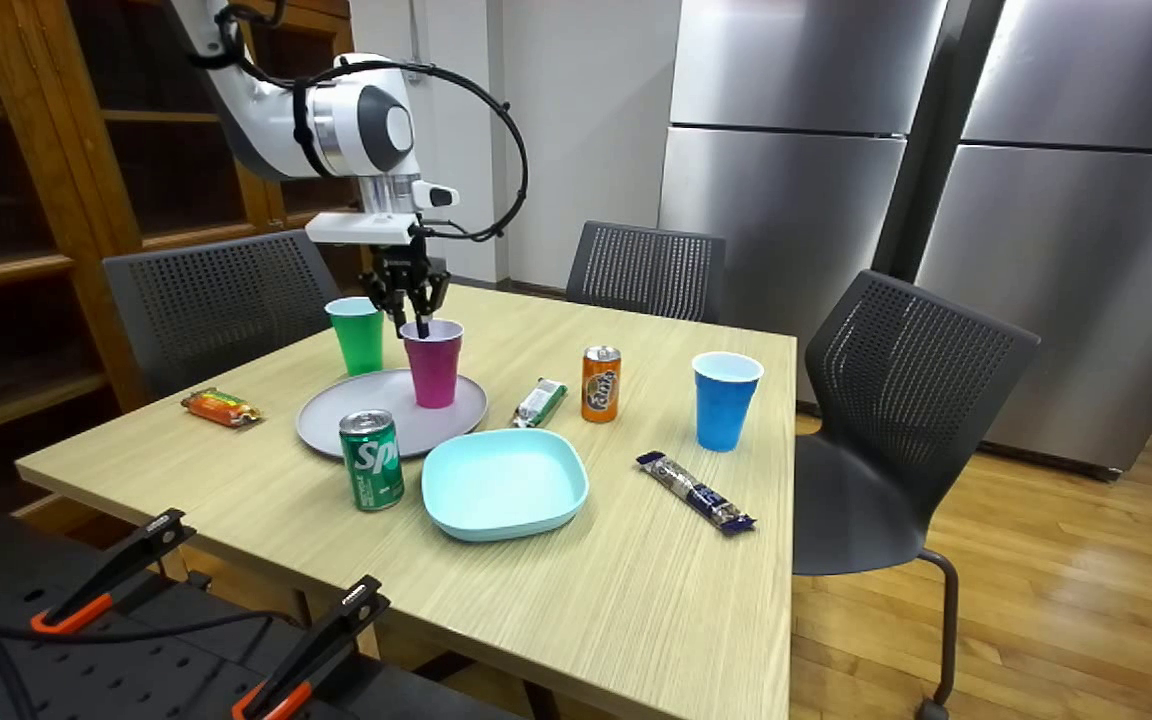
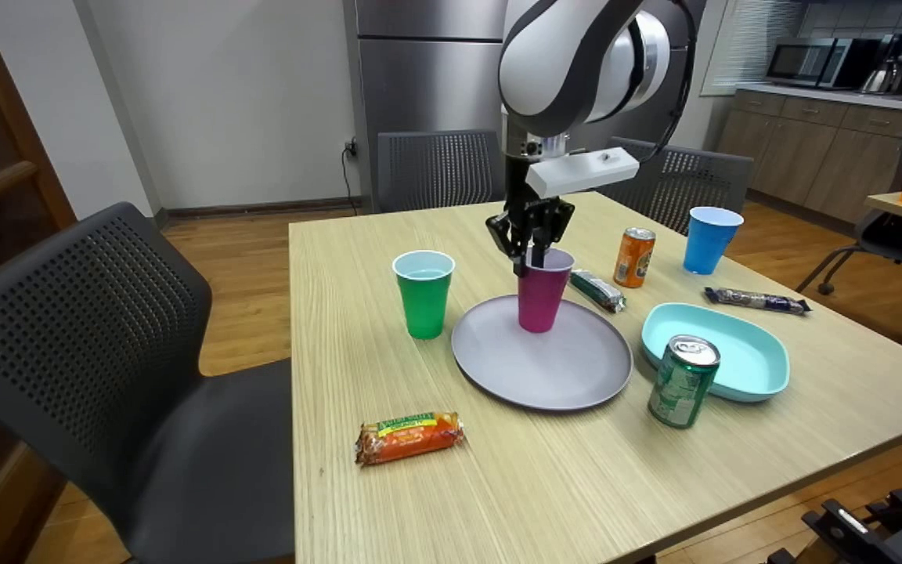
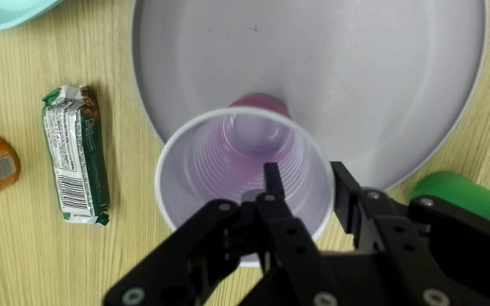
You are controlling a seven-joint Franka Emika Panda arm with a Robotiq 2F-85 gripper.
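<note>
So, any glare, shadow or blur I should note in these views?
In the wrist view, the hand looks slightly soft, the ridges inside the magenta cup show clearly, and the green-and-white snack bar casts a soft shadow along its right side; in an exterior view, bright reflections streak the steel refrigerators.

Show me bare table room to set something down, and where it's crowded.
Bare: table between the teal dish, dark-wrapped bar and table edge; also between the orange-wrapped bar, gray plate and green can. Crowded: around the pink cup on that plate, with the gripper straddling its rim and a green cup and green-and-white bar nearby.
</note>
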